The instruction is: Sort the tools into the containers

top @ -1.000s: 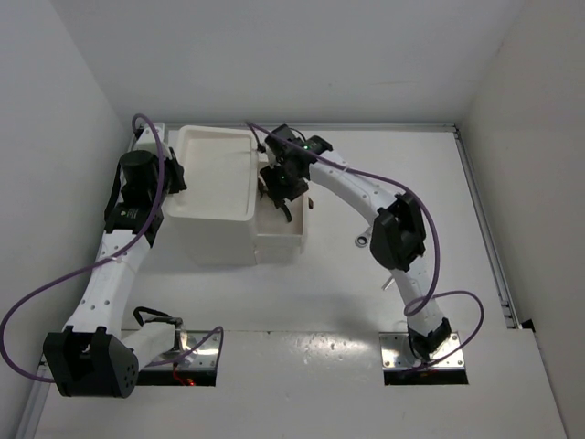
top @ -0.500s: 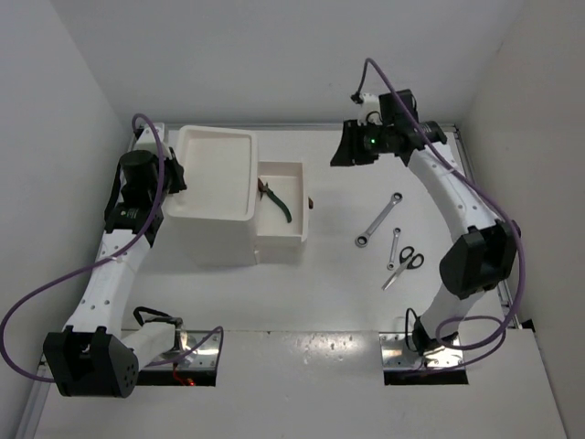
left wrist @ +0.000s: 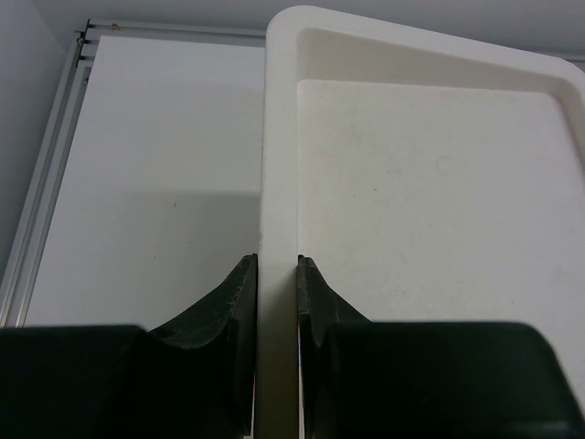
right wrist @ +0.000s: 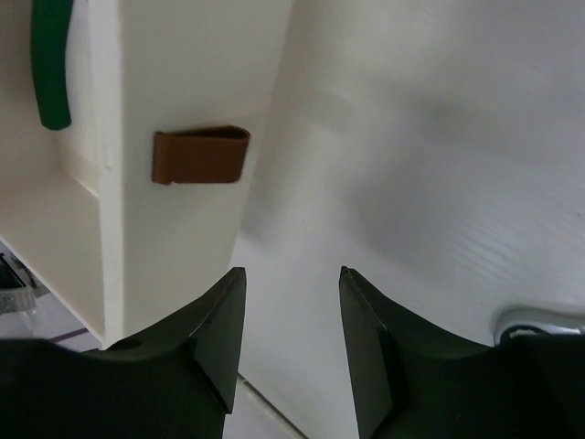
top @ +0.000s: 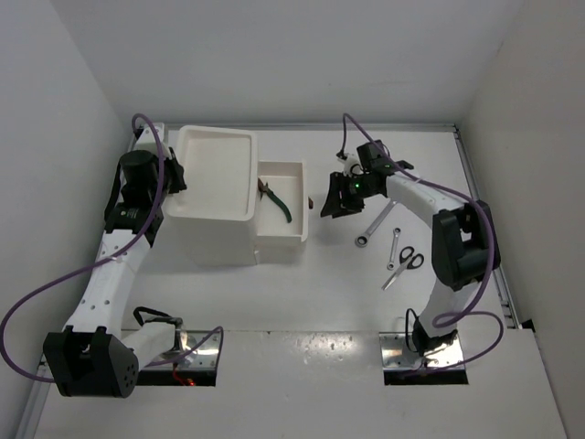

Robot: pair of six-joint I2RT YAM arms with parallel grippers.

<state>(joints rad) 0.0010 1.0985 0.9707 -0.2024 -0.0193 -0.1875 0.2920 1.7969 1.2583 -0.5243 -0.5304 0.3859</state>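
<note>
Pliers with green handles point(top: 277, 201) lie in the drawer point(top: 280, 245) pulled out from the right side of a white drawer box point(top: 215, 242). The right tool point(top: 331, 203) hovers just right of that box, beside the drawer's brown knob point(right wrist: 201, 155), its jaws apart and empty; the pliers are close on its left. The left tool point(left wrist: 277, 265) is clamped on the left rim of the box's tray top point(left wrist: 279, 137). Farther right of the box, on the tabletop point(top: 347, 302), lie a longer wrench point(top: 379, 222), a shorter wrench point(top: 394, 247) and black-handled scissors point(top: 402, 265).
</note>
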